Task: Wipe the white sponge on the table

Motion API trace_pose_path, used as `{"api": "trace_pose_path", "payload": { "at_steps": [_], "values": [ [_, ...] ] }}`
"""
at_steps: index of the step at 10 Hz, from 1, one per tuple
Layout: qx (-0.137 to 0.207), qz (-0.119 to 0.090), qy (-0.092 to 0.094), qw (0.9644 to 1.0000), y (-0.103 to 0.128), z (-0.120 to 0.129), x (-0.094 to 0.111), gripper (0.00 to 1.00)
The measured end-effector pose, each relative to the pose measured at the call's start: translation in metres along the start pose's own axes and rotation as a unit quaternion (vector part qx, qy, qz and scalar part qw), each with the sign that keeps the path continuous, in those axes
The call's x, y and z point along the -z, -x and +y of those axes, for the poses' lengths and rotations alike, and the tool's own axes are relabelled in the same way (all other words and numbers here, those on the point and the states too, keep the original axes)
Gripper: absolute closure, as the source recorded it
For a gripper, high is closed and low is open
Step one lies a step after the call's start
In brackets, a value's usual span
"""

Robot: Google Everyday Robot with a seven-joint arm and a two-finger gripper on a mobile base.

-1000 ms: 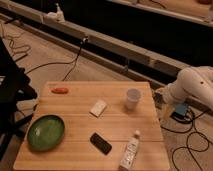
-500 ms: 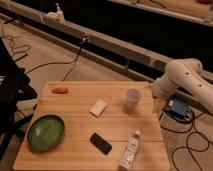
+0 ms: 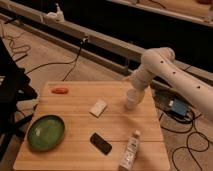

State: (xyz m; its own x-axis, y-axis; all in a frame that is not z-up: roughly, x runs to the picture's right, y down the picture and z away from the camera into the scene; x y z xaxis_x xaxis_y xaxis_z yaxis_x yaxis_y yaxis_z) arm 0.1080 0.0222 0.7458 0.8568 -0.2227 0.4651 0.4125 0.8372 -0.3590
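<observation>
Your hand (image 3: 133, 86) is at the far right part of the bench (image 3: 75, 159), at the end of the white arm (image 3: 165, 67) that reaches in from the right. It hangs right over the white cup (image 3: 131, 100), so that the two blur together. I cannot tell whether the hand is open or closed, or whether it touches the cup.

The white sponge (image 3: 98, 107) lies flat near the middle of the bench, a little toward the far side. It's left of the cup and clearly apart from both the cup and your hand. Its long axis runs on a diagonal, from near-left to far-right, so its far end points roughly toward the cup and your hand.

Just nearer to you than the sponge is the black slab (image 3: 101, 143), also flat. Its long axis slants the other way, from far-left to near-right, and there's a gap of bare wood between the two.

The green bowl (image 3: 46, 132) takes the near-left part of the bench, well apart from the sponge. A small orange-red item (image 3: 60, 90) lies by the far-left edge. The white bottle (image 3: 130, 152) is at the near-right, its cap toward the far side, and I can't tell whether it's standing or lying down.

Off the bench on the right, a blue box (image 3: 178, 107) sits on the floor among dark cables (image 3: 192, 135).
</observation>
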Motion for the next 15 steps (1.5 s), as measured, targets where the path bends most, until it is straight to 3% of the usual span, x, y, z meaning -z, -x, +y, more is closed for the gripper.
{"api": "trace_pose_path", "payload": {
  "at_steps": [1,2,3,8,10,13,15],
  "values": [
    [0.021,-0.013,0.003,0.9997,0.02,-0.005,-0.008,0.2],
    [0.076,-0.051,0.016,0.9957,0.077,-0.011,-0.029,0.2],
    [0.084,-0.056,0.017,0.9948,0.085,-0.012,-0.032,0.2],
    [0.079,-0.057,0.012,0.9952,0.077,-0.014,-0.035,0.2],
    [0.091,-0.056,0.008,0.9942,0.079,-0.027,-0.055,0.2],
    [0.136,-0.063,0.015,0.9886,0.094,-0.047,-0.095,0.2],
    [0.16,-0.079,0.027,0.9836,0.099,-0.055,-0.131,0.2]
  ]
}}
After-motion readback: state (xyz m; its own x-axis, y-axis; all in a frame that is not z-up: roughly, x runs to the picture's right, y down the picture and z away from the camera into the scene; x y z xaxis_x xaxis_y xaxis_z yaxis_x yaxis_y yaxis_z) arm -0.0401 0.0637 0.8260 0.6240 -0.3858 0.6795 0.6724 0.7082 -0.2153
